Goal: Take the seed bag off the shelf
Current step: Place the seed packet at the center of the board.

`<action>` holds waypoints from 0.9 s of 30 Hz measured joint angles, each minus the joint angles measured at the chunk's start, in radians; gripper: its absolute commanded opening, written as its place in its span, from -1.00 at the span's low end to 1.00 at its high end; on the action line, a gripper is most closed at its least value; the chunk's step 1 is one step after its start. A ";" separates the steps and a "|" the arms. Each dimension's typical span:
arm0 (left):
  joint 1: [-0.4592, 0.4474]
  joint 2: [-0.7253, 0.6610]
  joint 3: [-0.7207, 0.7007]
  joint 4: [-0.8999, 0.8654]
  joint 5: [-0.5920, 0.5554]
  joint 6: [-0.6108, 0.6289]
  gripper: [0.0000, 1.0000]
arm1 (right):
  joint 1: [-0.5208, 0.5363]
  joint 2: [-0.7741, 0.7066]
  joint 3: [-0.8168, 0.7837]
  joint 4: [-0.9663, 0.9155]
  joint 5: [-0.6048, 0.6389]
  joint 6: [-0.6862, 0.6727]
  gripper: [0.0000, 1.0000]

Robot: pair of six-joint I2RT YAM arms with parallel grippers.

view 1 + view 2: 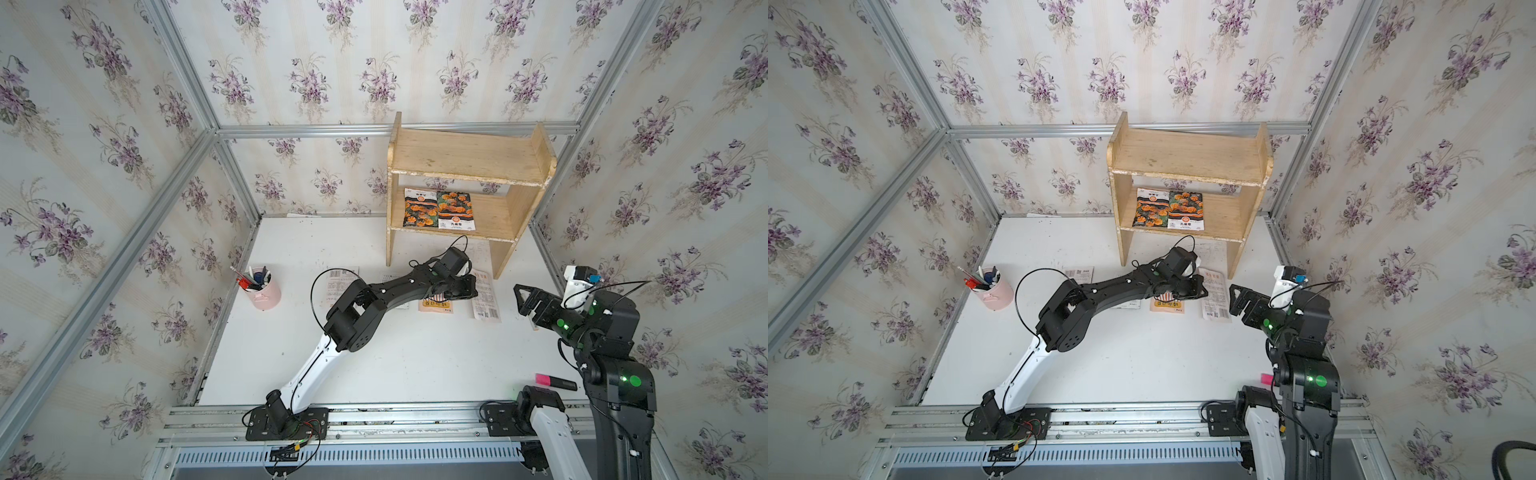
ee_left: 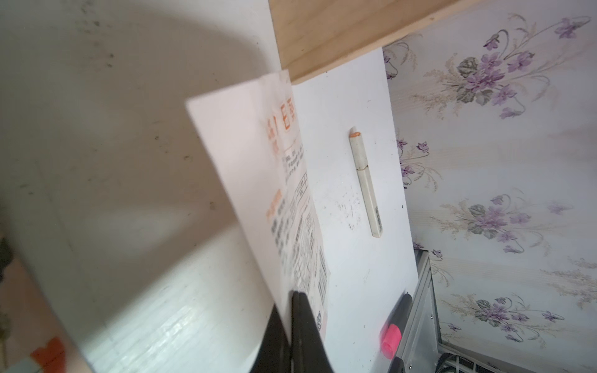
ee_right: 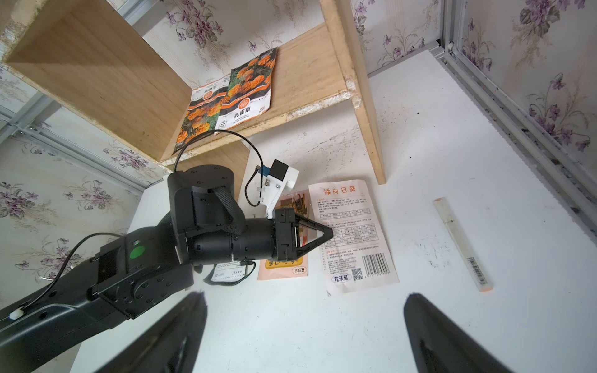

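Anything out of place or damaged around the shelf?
The shelf has chipped, whitish front edges. Two marigold bags overlap on its lower tier. The left gripper pinches a white packet down at the table.

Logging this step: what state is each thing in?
left gripper: shut on the edge of the white seed bag
right gripper: open, empty
orange-flower seed bags: flat on the lower tier of the shelf
pen cup: upright
highlighter: lying on the table

Close up, white seed bag [image 2: 274,193] blurred; orange packet [image 1: 436,306] half hidden.
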 measured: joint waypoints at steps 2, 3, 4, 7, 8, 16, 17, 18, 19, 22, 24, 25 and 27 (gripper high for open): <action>0.003 0.016 0.019 -0.017 -0.013 0.003 -0.96 | 0.000 0.000 0.000 0.000 -0.003 0.000 1.00; 0.003 0.025 0.031 -0.030 -0.014 0.003 -0.96 | 0.000 0.000 -0.001 0.000 -0.004 0.000 1.00; 0.004 0.033 0.044 -0.043 -0.018 0.005 -0.96 | 0.000 0.000 -0.002 0.000 -0.004 0.000 1.00; 0.006 0.058 0.089 -0.066 -0.027 0.012 -0.87 | 0.000 0.000 -0.006 0.001 -0.004 0.000 1.00; 0.006 0.064 0.101 -0.071 -0.030 0.016 -0.85 | 0.000 0.000 -0.006 0.000 -0.004 0.000 1.00; 0.016 0.105 0.165 -0.119 -0.038 0.021 -0.22 | 0.000 -0.005 -0.011 0.001 -0.007 0.000 1.00; 0.017 0.105 0.167 -0.125 -0.039 0.021 -0.19 | 0.000 -0.006 -0.011 0.001 -0.007 0.000 1.00; 0.017 0.105 0.168 -0.125 -0.042 0.021 -0.09 | 0.000 -0.007 -0.011 0.001 -0.007 0.000 1.00; 0.017 0.105 0.168 -0.126 -0.046 0.023 0.08 | 0.000 -0.007 -0.011 0.001 -0.007 0.000 1.00; 0.018 0.105 0.168 -0.132 -0.053 0.025 0.41 | 0.000 -0.013 -0.017 0.002 -0.007 0.000 1.00; 0.018 0.096 0.156 -0.135 -0.061 0.034 0.68 | 0.000 -0.018 -0.022 0.002 -0.008 0.001 1.00; 0.018 0.084 0.145 -0.144 -0.063 0.036 0.77 | 0.001 -0.020 -0.023 0.002 -0.008 0.001 1.00; 0.018 0.056 0.121 -0.156 -0.069 0.045 0.98 | 0.000 -0.024 -0.024 0.005 -0.015 0.001 1.00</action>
